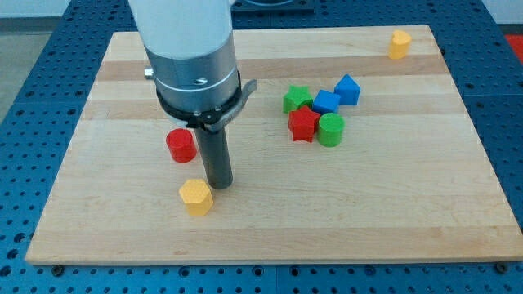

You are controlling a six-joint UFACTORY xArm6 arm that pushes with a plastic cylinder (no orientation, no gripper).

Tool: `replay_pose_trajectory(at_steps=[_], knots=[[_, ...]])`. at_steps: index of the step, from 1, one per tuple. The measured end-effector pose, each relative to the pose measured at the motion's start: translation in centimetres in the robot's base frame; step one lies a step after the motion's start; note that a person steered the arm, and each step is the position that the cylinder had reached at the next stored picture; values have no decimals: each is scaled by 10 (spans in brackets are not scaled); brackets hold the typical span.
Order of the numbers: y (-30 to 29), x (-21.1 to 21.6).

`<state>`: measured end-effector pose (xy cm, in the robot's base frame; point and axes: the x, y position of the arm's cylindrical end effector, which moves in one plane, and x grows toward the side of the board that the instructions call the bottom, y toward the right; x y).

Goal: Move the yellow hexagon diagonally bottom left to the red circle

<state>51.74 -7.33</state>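
- Your arm ends in a plain dark rod with nothing to open, close or hold; my tip (219,185) rests on the wooden table (409,212), left of its centre and toward the bottom edge.
- The yellow hexagon (196,197) lies just beside my tip, on its lower-left side, apparently touching or nearly so.
- The red circle (181,144), a short red cylinder, stands near the rod's left side, above the hexagon.
- The hexagon already looks to sit below the circle and slightly to its right; to finish well, you would likely need to bring my tip round to the hexagon's right and nudge it gently toward the left edge.
- Keep pushes short, since the hexagon may turn or slip off the rod.
- Mind the red circle: the rod passes close by and could knock it.
- A cluster sits well apart toward the right: a green star (297,100), two blue blocks (326,102) (347,89), a red star (303,124) and a green cylinder (331,129).
- Another yellow block (399,44) stands near the top-right corner.
- Nothing blocks the path leftward.
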Motion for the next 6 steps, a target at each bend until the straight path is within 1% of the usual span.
replay_pose_trajectory(at_steps=[2, 5, 6], knots=[[0, -2], [7, 20], [7, 36]])
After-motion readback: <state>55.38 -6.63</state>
